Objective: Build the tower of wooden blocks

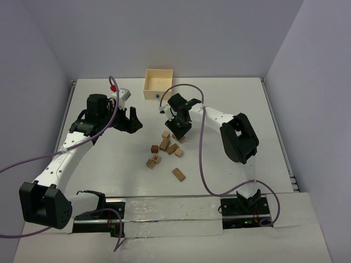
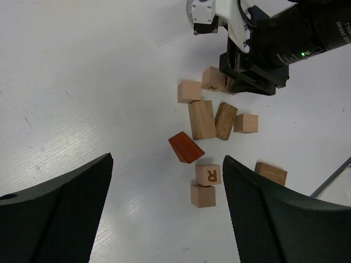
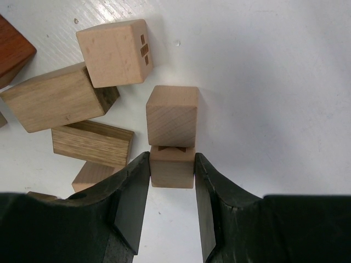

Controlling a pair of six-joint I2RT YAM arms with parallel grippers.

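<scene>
In the right wrist view, a reddish wood block (image 3: 12, 50), far left of the right gripper (image 3: 171, 163), is cut off by the picture's edge. A pale block (image 3: 94, 174) just left of that gripper is half hidden behind one finger (image 3: 131, 192). The dark mark on the clamped cube (image 3: 171, 170) is only partly seen and cannot be read. From above, that cube is only partly covered by the right gripper. In the left wrist view, the left gripper (image 2: 166, 164) has its fingers (image 2: 60, 213) cut off at the bottom edge.

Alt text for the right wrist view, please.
The right gripper is closed on a small pale wooden cube on the white table, pinching it from both sides. A second cube sits right against it just beyond; more wood blocks lie scattered at the left.
</scene>
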